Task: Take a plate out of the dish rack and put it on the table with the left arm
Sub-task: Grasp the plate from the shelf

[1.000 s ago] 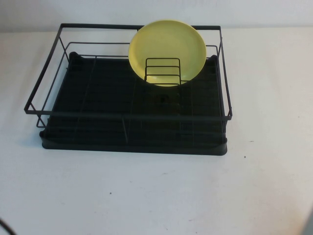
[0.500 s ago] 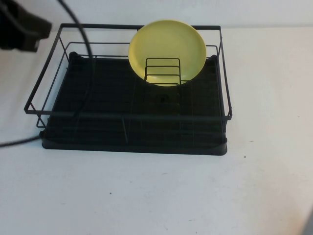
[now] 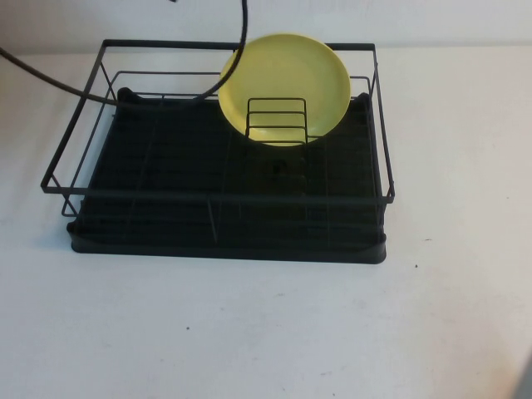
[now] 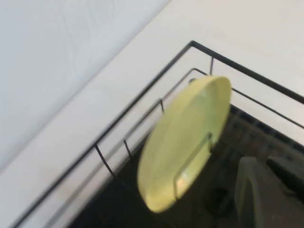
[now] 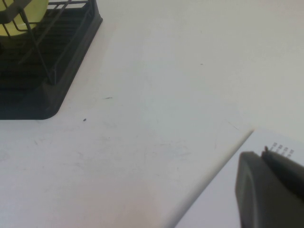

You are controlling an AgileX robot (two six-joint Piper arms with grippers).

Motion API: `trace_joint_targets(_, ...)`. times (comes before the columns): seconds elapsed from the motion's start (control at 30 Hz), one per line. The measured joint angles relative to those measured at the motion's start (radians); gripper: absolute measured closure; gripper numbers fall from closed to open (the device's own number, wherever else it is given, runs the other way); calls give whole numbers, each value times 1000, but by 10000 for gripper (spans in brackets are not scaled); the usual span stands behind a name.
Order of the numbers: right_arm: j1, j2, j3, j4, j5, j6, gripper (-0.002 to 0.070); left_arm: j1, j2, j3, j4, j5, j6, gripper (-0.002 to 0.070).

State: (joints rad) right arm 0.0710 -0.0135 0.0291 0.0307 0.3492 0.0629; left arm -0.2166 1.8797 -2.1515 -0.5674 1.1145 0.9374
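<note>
The pale yellow plate [image 3: 285, 87] stands on edge in the upright wire dividers at the back right of the black dish rack [image 3: 100, 193], leaning toward the rack's back rail. In the high view only the left arm's thin black cable [image 3: 150, 93] shows, arching over the rack's back left corner. In the left wrist view the plate [image 4: 183, 142] is seen at a slant, and my left gripper [image 4: 268, 164] is above the rack base, short of the plate, shut and empty. My right gripper [image 5: 263, 152] is shut and empty, over a white panel to the right of the rack.
The white table [image 3: 274, 332] has bare surface in front of the rack and to its right. In the right wrist view the rack's corner [image 5: 52, 102] is far from the right gripper, and a white panel's edge [image 5: 213, 175] runs close by it.
The left arm came up at the rack's far left and has gone out of the high view. Only its cable now arches over the rack. The plate and rack have not moved.
</note>
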Motion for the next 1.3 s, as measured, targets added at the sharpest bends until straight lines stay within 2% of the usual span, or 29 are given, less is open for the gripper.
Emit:
trace_joint_targets(0.07, 0, 0, 0, 0, 0, 0, 696, -29, 42, -23, 27, -50, 38, 671)
trace_joint_targets(0.13, 0, 0, 0, 0, 0, 0, 696, -53, 73, -31, 55, -101, 68, 631)
trace_joint_targets(0.2, 0, 0, 0, 0, 0, 0, 696, -75, 103, -35, 79, -140, 113, 561)
trace_joint_targets(0.37, 0, 0, 0, 0, 0, 0, 696, -111, 179, -37, 92, -263, 182, 307)
trace_joint_targets(0.47, 0, 0, 0, 0, 0, 0, 696, -125, 223, -37, 86, -341, 188, 237)
trace_joint_targets(0.6, 0, 0, 0, 0, 0, 0, 696, -138, 260, -37, 69, -400, 200, 218)
trace_joint_targets(0.97, 0, 0, 0, 0, 0, 0, 696, -144, 296, -37, 46, -395, 302, 213)
trace_joint_targets(1.3, 0, 0, 0, 0, 0, 0, 696, -145, 344, -37, 29, -423, 313, 213)
